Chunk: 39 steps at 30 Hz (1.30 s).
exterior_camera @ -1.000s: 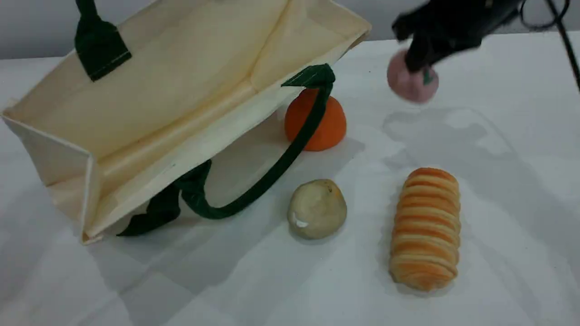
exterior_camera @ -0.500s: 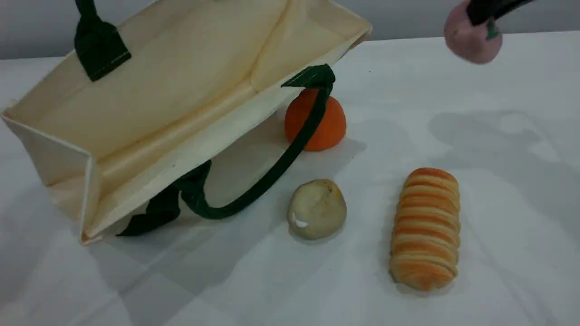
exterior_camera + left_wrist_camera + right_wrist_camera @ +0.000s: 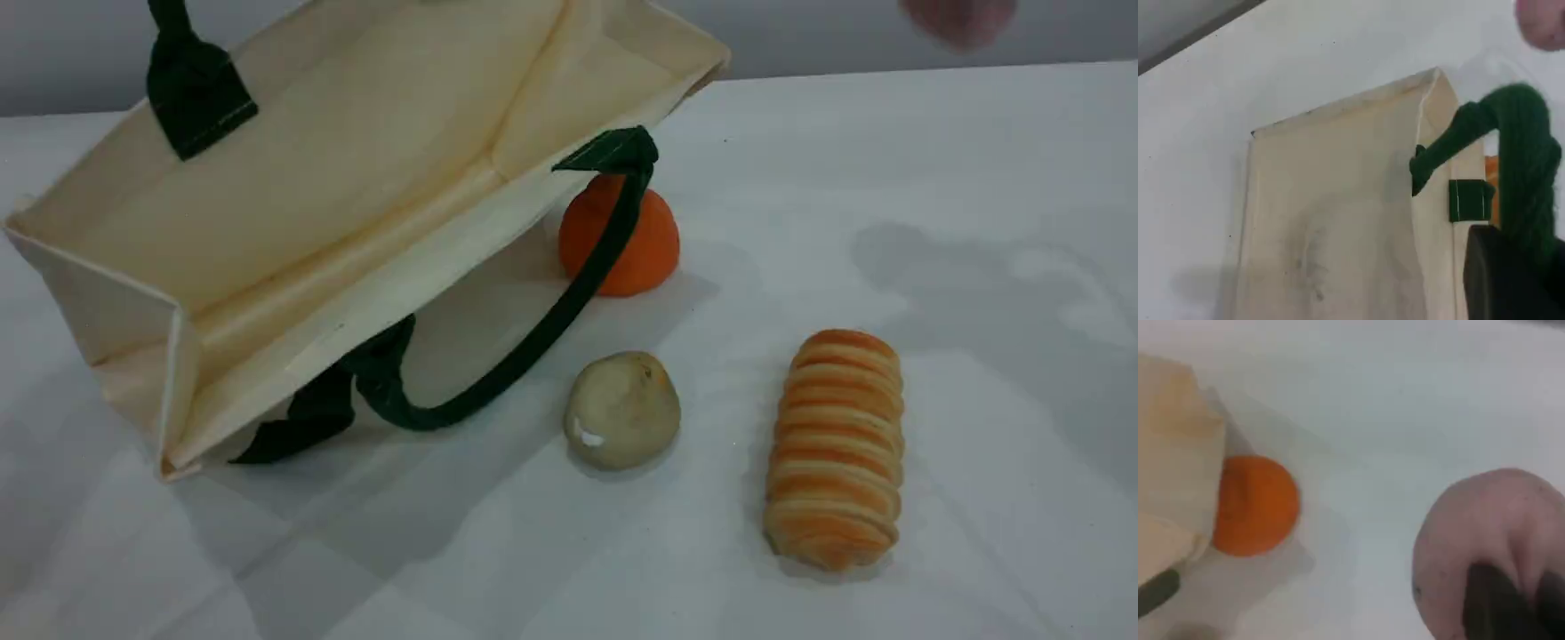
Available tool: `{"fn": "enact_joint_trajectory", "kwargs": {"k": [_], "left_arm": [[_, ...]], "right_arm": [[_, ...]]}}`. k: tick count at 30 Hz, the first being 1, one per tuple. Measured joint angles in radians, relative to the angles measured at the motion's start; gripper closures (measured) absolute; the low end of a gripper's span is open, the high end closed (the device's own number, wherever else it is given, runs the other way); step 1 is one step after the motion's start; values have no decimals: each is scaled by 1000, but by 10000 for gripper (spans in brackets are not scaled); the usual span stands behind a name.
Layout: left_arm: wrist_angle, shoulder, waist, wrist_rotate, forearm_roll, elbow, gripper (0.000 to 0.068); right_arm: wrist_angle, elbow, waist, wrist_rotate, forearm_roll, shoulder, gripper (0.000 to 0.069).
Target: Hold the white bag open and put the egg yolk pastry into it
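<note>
The left hand [image 3: 1508, 277] is clamped on the green rope handle [image 3: 1528, 153] of the white bag [image 3: 356, 178], lifting that side so the mouth gapes toward the foods. The right hand [image 3: 1521, 607] is closed around a pink ball [image 3: 1485, 540], raised well off the surface [image 3: 889, 178] (not the item the task wants). The egg yolk pastry [image 3: 622, 409] sits untouched on the surface near the bag's mouth, left of the striped roll [image 3: 836, 449].

A white table [image 3: 978, 142] (softly shadowed) meets a plain grey wall [image 3: 800, 36] behind.
</note>
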Motion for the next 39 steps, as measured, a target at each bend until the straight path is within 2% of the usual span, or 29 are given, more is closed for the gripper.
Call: {"fn": "enact_joint_trajectory", "kwargs": {"k": [14,21,24,29,32,35,39], "left_arm": [[0,0,0,0,0,0,593],[0,0,0,1,0,0,593],[0,0,0,1,0,0,593],[0,0,0,1,0,0,593],[0,0,0,1,0,0,593],[0,0,0,1,0,0,593],[0,0,0,1,0,0,593]], "right_arm": [[-151,-13,0,-9,30,284,644],[-234,-14,71,-46,30,311,613],[-250,-14,99,-57,30,311,532],[-246,-14,98,-54,30,311,279],[-215,-14,98,-54,30,311,164],[-181,-14,98,-44,30,309,124],[-107,-14,98,-16,31,289,117]]}}
